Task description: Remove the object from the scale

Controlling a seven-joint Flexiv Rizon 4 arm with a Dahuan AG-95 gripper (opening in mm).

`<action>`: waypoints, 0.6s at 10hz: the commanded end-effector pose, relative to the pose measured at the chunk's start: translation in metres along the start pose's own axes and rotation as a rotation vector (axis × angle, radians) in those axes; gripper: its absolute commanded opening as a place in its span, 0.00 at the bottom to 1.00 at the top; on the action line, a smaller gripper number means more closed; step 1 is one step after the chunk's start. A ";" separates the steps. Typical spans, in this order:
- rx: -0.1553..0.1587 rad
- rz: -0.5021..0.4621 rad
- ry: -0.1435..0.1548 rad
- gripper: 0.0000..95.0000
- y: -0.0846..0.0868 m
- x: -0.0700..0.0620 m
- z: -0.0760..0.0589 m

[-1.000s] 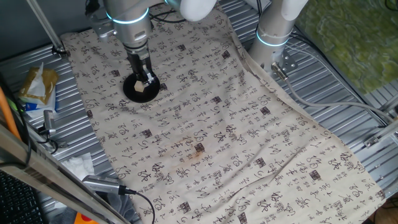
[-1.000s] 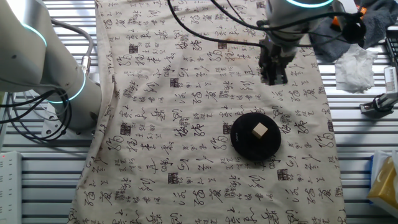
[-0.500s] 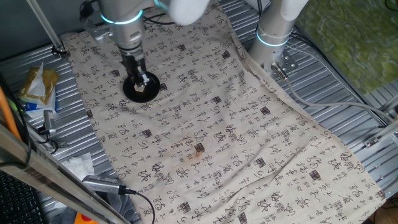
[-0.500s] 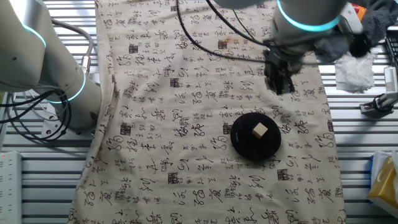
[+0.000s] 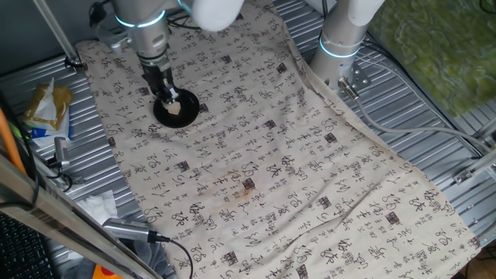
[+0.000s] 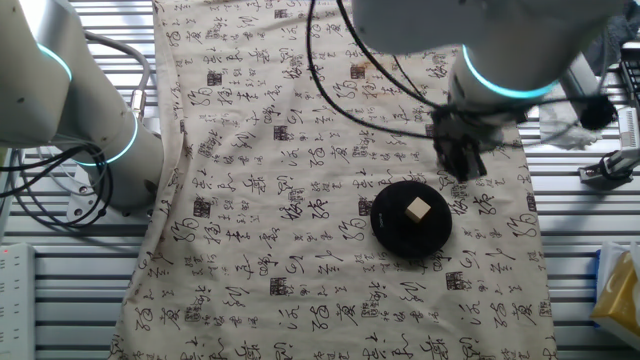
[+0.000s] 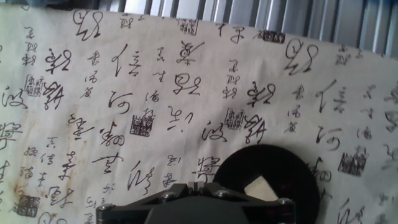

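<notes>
We see block (image 6: 419, 209) resting on disc (image 6: 411, 217), near bench's far-left corner in first fixed view. Gripper (image 6: 463, 164) beside disc, jaws closed. We judge block light, rigid; pinch opposite flat sides.

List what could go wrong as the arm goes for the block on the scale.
1. The block is tiny and sits loose on the scale; a slightly off approach by the hand, now beside the disc, may knock it away.
2. The scale rests on wrinkled cloth, so a nudge might shift it.
</notes>
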State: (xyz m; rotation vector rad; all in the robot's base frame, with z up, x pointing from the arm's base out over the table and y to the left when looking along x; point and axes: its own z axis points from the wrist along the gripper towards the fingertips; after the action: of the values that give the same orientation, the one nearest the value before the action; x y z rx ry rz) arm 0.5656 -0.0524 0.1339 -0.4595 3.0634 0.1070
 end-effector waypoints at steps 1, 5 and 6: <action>-0.003 -0.005 -0.001 0.00 -0.008 0.005 0.003; -0.004 -0.030 0.001 0.00 -0.013 0.006 0.014; -0.004 -0.023 0.001 0.00 -0.013 0.006 0.020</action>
State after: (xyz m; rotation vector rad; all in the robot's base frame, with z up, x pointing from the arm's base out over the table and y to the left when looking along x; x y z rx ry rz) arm 0.5648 -0.0651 0.1095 -0.5065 3.0582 0.1169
